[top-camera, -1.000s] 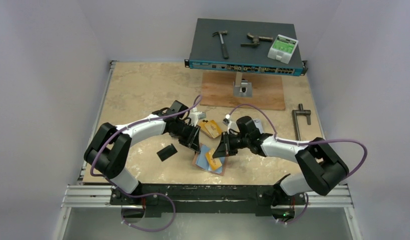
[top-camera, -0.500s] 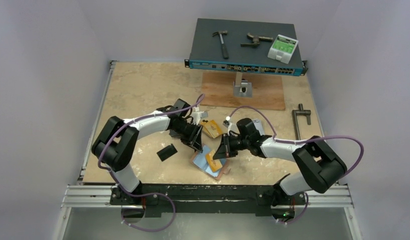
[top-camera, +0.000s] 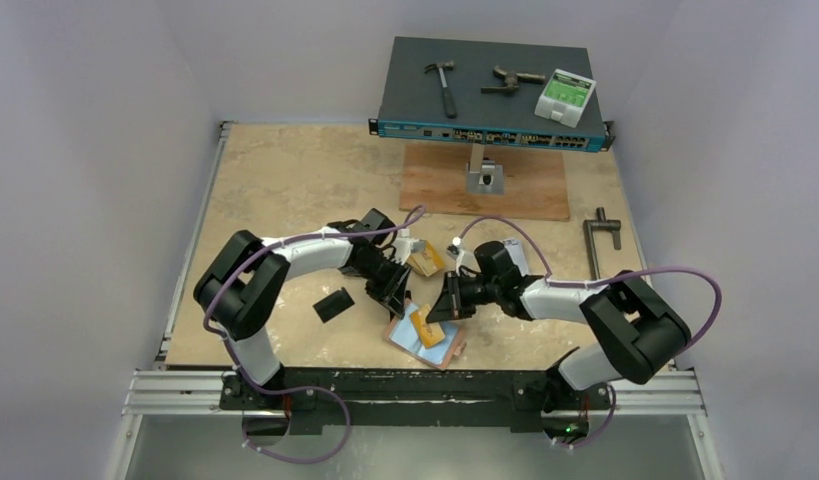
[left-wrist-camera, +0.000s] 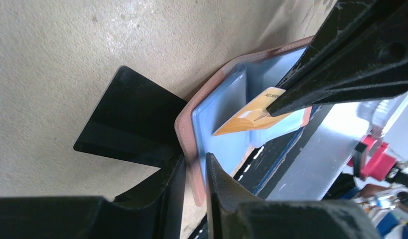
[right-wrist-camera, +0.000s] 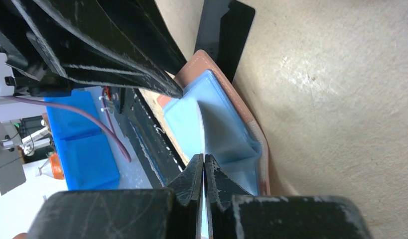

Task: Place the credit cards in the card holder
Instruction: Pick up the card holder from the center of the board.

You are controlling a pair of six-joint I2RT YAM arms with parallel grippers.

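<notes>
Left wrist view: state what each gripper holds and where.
Left gripper pinches the salmon-pink card holder by its rim; right gripper pinches the orange-gold credit card by its end.

Leather-look card holder (left-wrist-camera: 217, 113), glossy black card (left-wrist-camera: 127, 119)

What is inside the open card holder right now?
One orange-gold card, held by the right gripper, rests against the light-blue lining of the card holder. Whether its tip is in a slot is hidden.

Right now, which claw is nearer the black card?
Left. Left claw grips the card holder beside the black card; right claw, holding an orange card, is across the holder.
</notes>
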